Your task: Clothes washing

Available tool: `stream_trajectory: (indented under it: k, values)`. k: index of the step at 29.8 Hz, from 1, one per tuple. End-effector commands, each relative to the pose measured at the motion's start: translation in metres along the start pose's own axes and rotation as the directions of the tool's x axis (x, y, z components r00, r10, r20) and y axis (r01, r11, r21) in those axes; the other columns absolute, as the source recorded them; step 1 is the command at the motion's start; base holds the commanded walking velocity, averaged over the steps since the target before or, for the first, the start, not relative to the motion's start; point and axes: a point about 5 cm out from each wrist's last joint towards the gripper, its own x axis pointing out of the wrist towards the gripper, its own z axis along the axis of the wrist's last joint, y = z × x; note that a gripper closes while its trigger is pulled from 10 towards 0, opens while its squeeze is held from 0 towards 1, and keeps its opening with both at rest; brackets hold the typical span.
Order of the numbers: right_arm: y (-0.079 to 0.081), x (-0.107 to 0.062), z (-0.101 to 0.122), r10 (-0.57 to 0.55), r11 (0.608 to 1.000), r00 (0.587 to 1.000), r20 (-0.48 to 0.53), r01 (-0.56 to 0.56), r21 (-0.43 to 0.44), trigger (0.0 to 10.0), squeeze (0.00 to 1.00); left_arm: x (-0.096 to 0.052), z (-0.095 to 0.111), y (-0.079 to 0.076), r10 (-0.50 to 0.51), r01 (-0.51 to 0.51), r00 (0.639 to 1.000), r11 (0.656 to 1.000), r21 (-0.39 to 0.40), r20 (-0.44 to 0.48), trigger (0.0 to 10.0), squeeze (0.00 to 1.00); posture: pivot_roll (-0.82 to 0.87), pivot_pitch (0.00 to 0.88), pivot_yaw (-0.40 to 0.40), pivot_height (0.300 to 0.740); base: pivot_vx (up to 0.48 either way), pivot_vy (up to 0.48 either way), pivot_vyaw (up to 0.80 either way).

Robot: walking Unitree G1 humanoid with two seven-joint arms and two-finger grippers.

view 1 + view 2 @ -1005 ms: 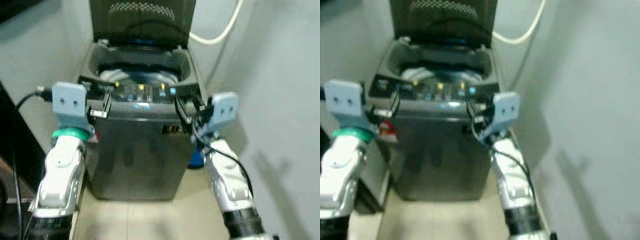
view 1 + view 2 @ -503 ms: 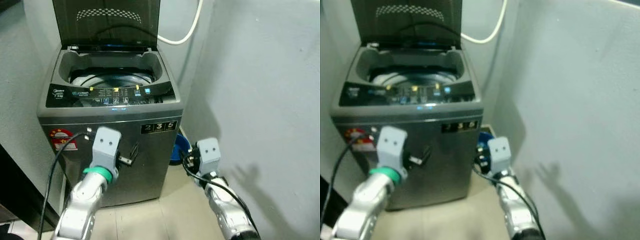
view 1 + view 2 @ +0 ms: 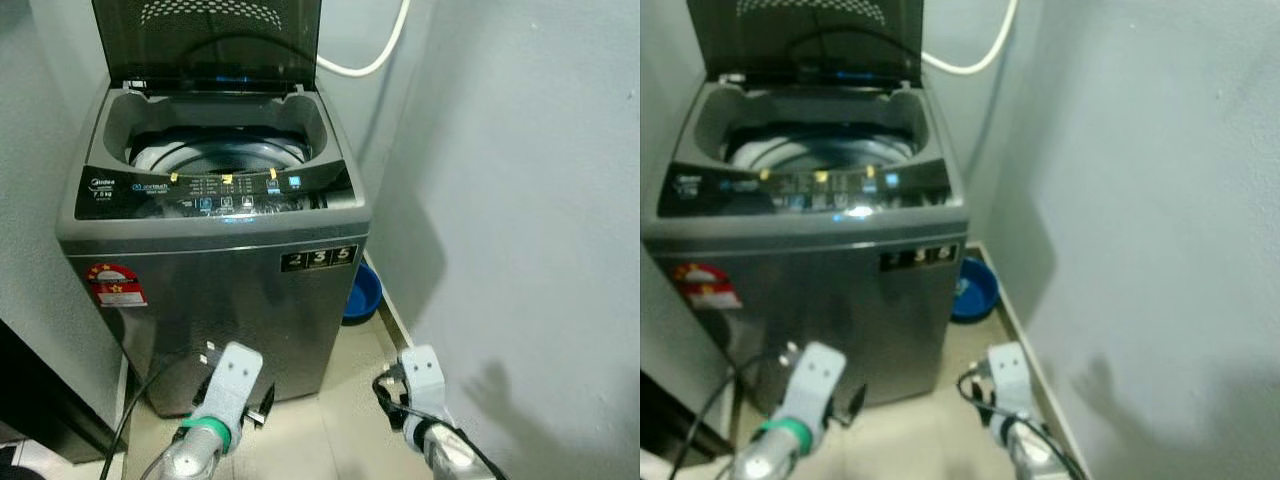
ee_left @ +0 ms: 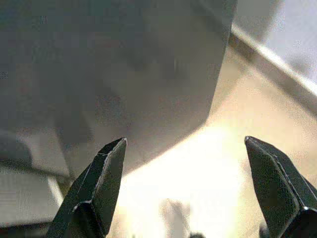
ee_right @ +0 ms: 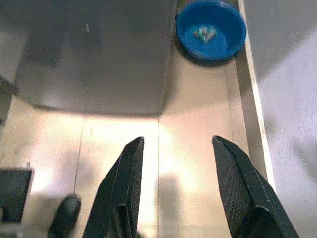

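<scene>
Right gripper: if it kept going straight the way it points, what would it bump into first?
Probably the tiled floor. The right gripper is open, with bare tile between its fingers. The blue bowl lies further along by the wall, beside the washing machine; depth is hard to judge.

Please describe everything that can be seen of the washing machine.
The washing machine is a top-loading unit with a grey, metal-looking body. It stands upright on the pale floor in a corner, close to the walls. Its dark lid is raised. The drum opening shows a light rim. A dark control panel has lit indicators. A red sticker is on the front. Neither gripper touches it.
</scene>
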Motion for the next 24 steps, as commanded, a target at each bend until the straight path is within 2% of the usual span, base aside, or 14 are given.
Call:
stream_trajectory:
  k: [1, 2, 3, 4, 6, 7, 10, 14, 19, 20, 23, 24]
  values:
    - [-0.003, -0.008, -0.024, -0.014, 1.0, 0.995, -0.094, 0.012, -0.028, 10.0, 0.0, -0.005, -0.028, -0.003, -0.013, 0.012, 0.996, 1.0, -0.011, -0.09, 10.0, 0.0, 0.06, 0.011, -0.037, 0.74, 0.0, 0.0, 0.0]
    - [-0.003, -0.008, -0.024, -0.014, 1.0, 0.995, -0.094, 0.012, -0.028, 10.0, 0.0, -0.005, -0.028, -0.003, -0.013, 0.012, 0.996, 1.0, -0.011, -0.09, 10.0, 0.0, 0.06, 0.011, -0.037, 0.74, 0.0, 0.0, 0.0]
    - [-0.004, -0.011, -0.035, -0.014, 0.999, 0.99, -0.142, 0.007, -0.052, 10.0, 0.0, -0.009, -0.046, -0.001, -0.008, 0.006, 0.988, 1.0, -0.019, -0.155, 10.0, 0.0, 0.06, 0.01, -0.038, 0.74, 0.0, 0.0, 0.0]
    - [-0.004, -0.011, -0.035, -0.014, 0.999, 0.99, -0.142, 0.007, -0.052, 10.0, 0.0, -0.009, -0.046, -0.001, -0.008, 0.006, 0.988, 1.0, -0.019, -0.155, 10.0, 0.0, 0.06, 0.01, -0.038, 0.74, 0.0, 0.0, 0.0]
    - [-0.006, -0.018, -0.051, -0.031, 0.997, 0.977, -0.21, 0.016, -0.072, 10.0, 0.0, -0.021, -0.082, 0.002, 0.019, -0.033, 0.958, 0.998, -0.044, -0.287, 10.0, 0.0, 0.05, 0.006, -0.05, 0.74, 0.0, 0.0, 0.0]
    - [-0.006, -0.018, -0.051, -0.031, 0.997, 0.977, -0.21, 0.016, -0.072, 10.0, 0.0, -0.021, -0.082, 0.002, 0.019, -0.033, 0.958, 0.998, -0.044, -0.287, 10.0, 0.0, 0.05, 0.006, -0.05, 0.74, 0.0, 0.0, 0.0]
    - [-0.009, -0.025, -0.066, -0.076, 0.994, 0.959, -0.273, 0.05, -0.101, 10.0, 0.0, -0.03, -0.107, 0.003, 0.079, -0.107, 0.919, 0.993, -0.051, -0.386, 10.0, 0.0, 0.05, 0.0, -0.058, 0.74, 0.0, 0.0, 0.0]
    - [-0.012, -0.032, -0.078, -0.109, 0.985, 0.94, -0.324, 0.058, -0.162, 10.0, 0.0, -0.032, -0.114, 0.002, 0.104, -0.133, 0.904, 0.99, -0.042, -0.414, 10.0, 0.0, 0.06, 0.0, -0.063, 0.74, 0.0, 0.0, 0.0]
    - [-0.012, -0.032, -0.078, -0.108, 0.988, 0.942, -0.319, 0.066, -0.138, 10.0, 0.0, -0.029, -0.111, 0.003, 0.103, -0.129, 0.915, 0.991, -0.04, -0.391, 10.0, 0.0, 0.06, 0.0, -0.063, 0.74, 0.0, 0.0, 0.0]
    - [-0.011, -0.03, -0.075, -0.098, 0.992, 0.948, -0.302, 0.069, -0.105, 10.0, 0.0, -0.027, -0.108, 0.004, 0.111, -0.136, 0.921, 0.99, -0.042, -0.373, 10.0, 0.0, 0.06, 0.0, -0.062, 0.74, 0.0, 0.0, 0.0]
    - [-0.011, -0.03, -0.075, -0.098, 0.992, 0.948, -0.302, 0.069, -0.105, 10.0, 0.0, -0.027, -0.108, 0.004, 0.111, -0.136, 0.921, 0.99, -0.042, -0.373, 10.0, 0.0, 0.06, 0.0, -0.062, 0.74, 0.0, 0.0, 0.0]
    - [-0.01, -0.028, -0.071, -0.089, 0.995, 0.955, -0.283, 0.069, -0.078, 10.0, 0.0, -0.026, -0.106, 0.006, 0.12, -0.143, 0.927, 0.989, -0.037, -0.356, 10.0, 0.0, 0.06, 0.002, -0.057, 0.74, 0.0, 0.0, 0.0]
